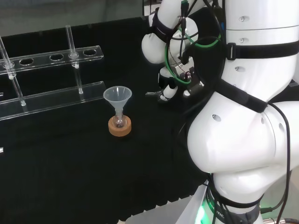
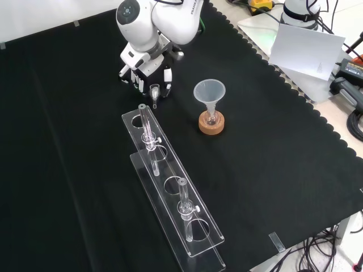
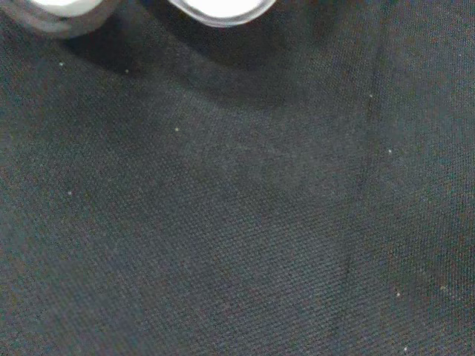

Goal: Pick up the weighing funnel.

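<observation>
Big white arm link [image 1: 233,140] is closest, at the right of the head view. The hand [image 1: 167,89] sits left of it, mid-frame, low over the black cloth [image 1: 70,177]. A small clear piece, the weighing funnel [image 1: 153,94], pokes out left from the fingertips.

In the front view the hand [image 2: 146,63] is at upper centre with its fingers [image 2: 168,79] curled downward. The weighing funnel [image 2: 154,90] sits between them, cup up and stem down, so it looks pinched. Can't tell if it is off the cloth or touching it.

The funnel [image 2: 209,92] stands mouth up, stem in a small flask [image 2: 211,118] on a cork ring [image 2: 211,127]. It is right of the hand in the front view and apart from it.

A clear tube rack [image 2: 177,195] runs from centre to lower centre, its top end just below the hand. It has two tubes, one [image 2: 148,126] near the hand and one [image 2: 184,205] lower down.

The wrist view shows cloth close up, with blurred white hand parts [image 3: 219,7].
</observation>
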Robot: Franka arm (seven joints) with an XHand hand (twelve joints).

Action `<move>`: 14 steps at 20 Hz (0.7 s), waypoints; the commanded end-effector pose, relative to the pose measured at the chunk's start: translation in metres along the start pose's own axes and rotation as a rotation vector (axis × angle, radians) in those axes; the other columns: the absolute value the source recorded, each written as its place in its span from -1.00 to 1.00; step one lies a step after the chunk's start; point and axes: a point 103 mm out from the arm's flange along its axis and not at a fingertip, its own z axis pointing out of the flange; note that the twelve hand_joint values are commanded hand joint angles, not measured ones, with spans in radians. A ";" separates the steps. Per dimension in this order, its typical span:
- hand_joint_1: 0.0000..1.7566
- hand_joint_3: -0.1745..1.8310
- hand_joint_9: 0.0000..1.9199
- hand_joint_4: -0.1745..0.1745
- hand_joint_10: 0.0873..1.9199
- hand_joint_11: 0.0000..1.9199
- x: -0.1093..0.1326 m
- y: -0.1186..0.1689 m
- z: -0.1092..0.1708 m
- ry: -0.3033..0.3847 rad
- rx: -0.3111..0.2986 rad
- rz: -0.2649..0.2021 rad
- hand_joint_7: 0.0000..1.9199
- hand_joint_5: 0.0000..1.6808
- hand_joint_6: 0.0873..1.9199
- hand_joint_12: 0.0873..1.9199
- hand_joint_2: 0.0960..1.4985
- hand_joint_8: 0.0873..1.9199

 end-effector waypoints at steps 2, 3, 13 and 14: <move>-0.02 -0.40 0.12 1.00 -0.84 -0.86 -0.011 -0.003 0.001 0.019 -0.008 0.011 0.44 0.36 -0.50 0.61 -0.22 -0.68; -0.01 -0.39 0.13 1.00 -0.84 -0.86 -0.011 -0.003 0.001 0.017 -0.011 0.013 0.45 0.36 -0.50 0.61 -0.22 -0.68; 0.01 -0.33 0.16 1.00 -0.86 -0.84 -0.008 0.000 -0.003 0.022 -0.033 0.018 0.50 0.41 -0.54 0.60 -0.26 -0.74; 0.01 -0.32 0.16 1.00 -0.87 -0.83 -0.007 0.000 -0.004 0.023 -0.034 0.017 0.50 0.41 -0.54 0.59 -0.26 -0.75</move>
